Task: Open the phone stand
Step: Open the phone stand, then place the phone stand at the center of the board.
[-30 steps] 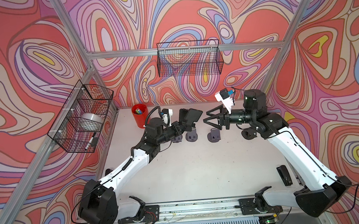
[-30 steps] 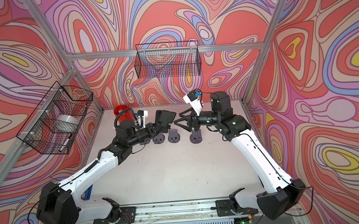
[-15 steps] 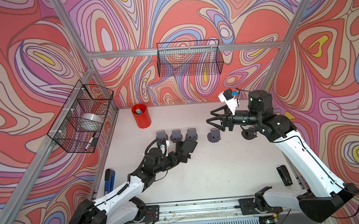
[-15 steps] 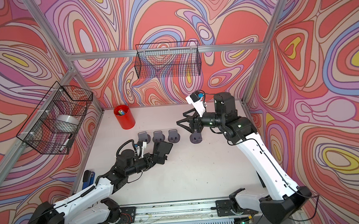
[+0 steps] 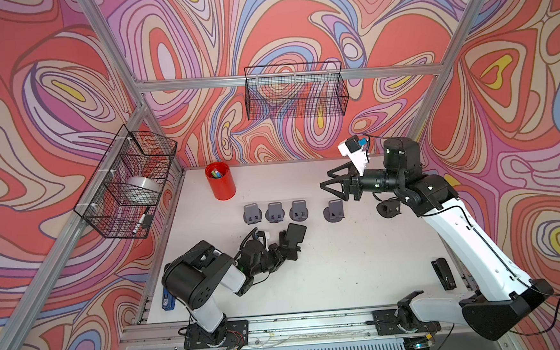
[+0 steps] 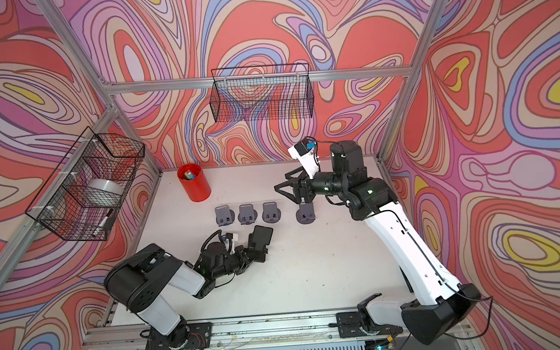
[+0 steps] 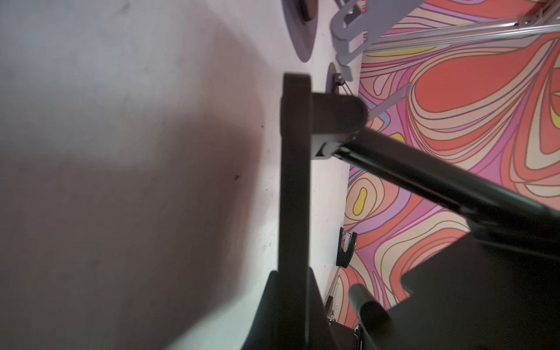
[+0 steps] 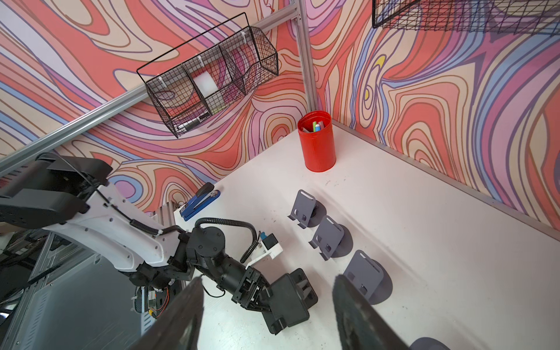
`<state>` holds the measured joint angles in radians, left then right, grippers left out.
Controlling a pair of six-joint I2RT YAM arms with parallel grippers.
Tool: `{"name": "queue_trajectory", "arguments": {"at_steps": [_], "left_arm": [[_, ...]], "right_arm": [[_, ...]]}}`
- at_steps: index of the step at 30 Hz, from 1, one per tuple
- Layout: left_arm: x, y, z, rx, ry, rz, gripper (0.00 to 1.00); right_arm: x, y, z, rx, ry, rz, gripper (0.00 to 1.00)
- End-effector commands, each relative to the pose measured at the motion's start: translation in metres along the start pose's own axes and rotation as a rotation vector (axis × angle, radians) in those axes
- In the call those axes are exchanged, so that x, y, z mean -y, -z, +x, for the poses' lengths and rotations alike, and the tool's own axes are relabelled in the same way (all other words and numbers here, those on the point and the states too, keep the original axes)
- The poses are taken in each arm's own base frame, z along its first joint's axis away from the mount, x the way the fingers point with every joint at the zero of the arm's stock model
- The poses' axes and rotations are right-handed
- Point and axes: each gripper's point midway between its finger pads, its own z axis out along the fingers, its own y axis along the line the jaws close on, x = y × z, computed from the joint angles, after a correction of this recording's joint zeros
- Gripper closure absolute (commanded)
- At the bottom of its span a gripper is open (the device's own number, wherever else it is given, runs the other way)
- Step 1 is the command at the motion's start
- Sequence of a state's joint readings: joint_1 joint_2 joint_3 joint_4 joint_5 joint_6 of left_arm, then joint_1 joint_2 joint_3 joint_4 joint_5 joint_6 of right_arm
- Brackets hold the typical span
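**Top views.** In both top views the left gripper is clamped on the black phone stand. It holds the stand low over the near-left part of the table, in front of a row of three grey stands. Whether the stand touches the table cannot be told. The right gripper is raised toward the back, jaws well apart and holding nothing, near a fourth grey stand. In a top view a black stapler lies by the right edge and a blue stapler by the left edge.

**Left wrist.** Only this view shows the phone stand edge-on. It has two dark plates joined at a hinge, and these stand at an angle to each other. The gripper's dark fingers close on the lower end.

**Right wrist.** The right gripper's two fingers frame the view, wide apart, with the black phone stand in view between them. Beyond them, the left gripper grips the stand by one end. A red cup holding pens stands in the back corner.
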<state>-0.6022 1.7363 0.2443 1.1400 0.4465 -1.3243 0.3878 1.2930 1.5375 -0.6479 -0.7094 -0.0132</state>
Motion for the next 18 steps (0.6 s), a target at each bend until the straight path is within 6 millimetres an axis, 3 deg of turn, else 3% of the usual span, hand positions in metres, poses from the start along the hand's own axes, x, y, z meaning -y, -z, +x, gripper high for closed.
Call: {"name": "queue_trajectory", "arguments": {"at_steps": [1,14,18], "left_arm": [[0.047,0.001,-0.001,0.014,-0.05,0.187,1.0],[0.004,-0.004,0.011,-0.022,-0.051,-0.014,1.0],[-0.005,-0.003,0.013,-0.03,-0.051,-0.064,0.93]], "right_arm": [[0.003,-0.002,0.002,-0.018,-0.011,0.02,0.31],[0.005,-0.003,0.008,-0.019,-0.019,0.023,0.31],[0.005,-0.002,0.009,-0.015,-0.019,0.026,0.31]]}}
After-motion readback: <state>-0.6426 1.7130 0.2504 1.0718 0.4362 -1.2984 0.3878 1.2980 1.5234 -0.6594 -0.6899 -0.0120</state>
